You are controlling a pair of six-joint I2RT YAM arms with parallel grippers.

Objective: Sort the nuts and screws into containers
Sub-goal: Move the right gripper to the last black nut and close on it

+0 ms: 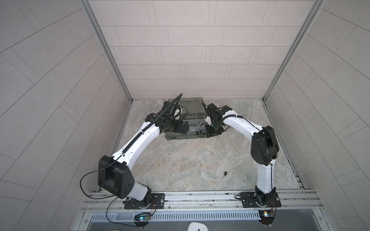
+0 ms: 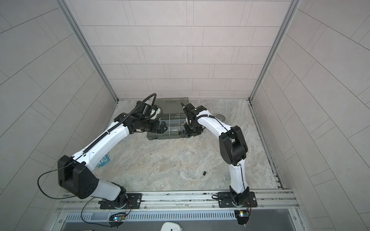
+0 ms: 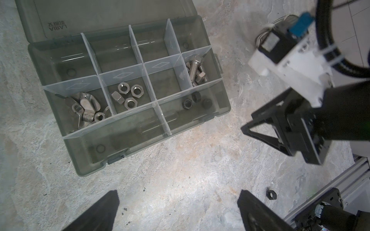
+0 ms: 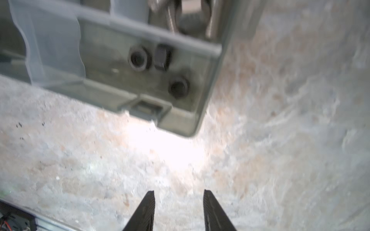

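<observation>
– Black fingers (image 4: 148, 210) of the right gripper (image 4: 178, 192) sit closest in its wrist view. How do the jaws stand?

– Parted by a modest gap, with nothing between them. Only bare marbled table (image 4: 100, 160) lies beneath.

– And ahead of those tips?

– One corner of the grey-green organizer case (image 4: 180, 120). Three black nuts (image 4: 178, 88) sit in that corner compartment. Two lie flat with the bore up, and one looks tipped on edge.

– What about the left gripper (image 3: 177, 198)?

– Its jaws are spread wide and empty, raised above the table. The case (image 3: 80, 170) lies ahead of its tips, with the lid (image 3: 110, 14) folded open on the side away from them.

– Where are the screws?

– The screws (image 3: 195, 71) are bundled in a small compartment at the end of the case nearest the right gripper. From the right jaws, that is just beyond the black nuts. Their long axes cross at different angles. One hex head faces the black nuts' compartment.

– And the other nuts?

– Four silver hex nuts (image 3: 126, 96) lie two compartments further from the right jaws, mostly flat. The wing nuts (image 3: 86, 108) are heaped in the compartment beyond, at the far end.

– Anything outside the case?

– One loose black nut (image 3: 271, 194) lies flat on the table, out past the outer side of one left finger. Both top views show it (image 1: 225, 173) (image 2: 204, 173) well apart from the case (image 1: 186, 137).
</observation>
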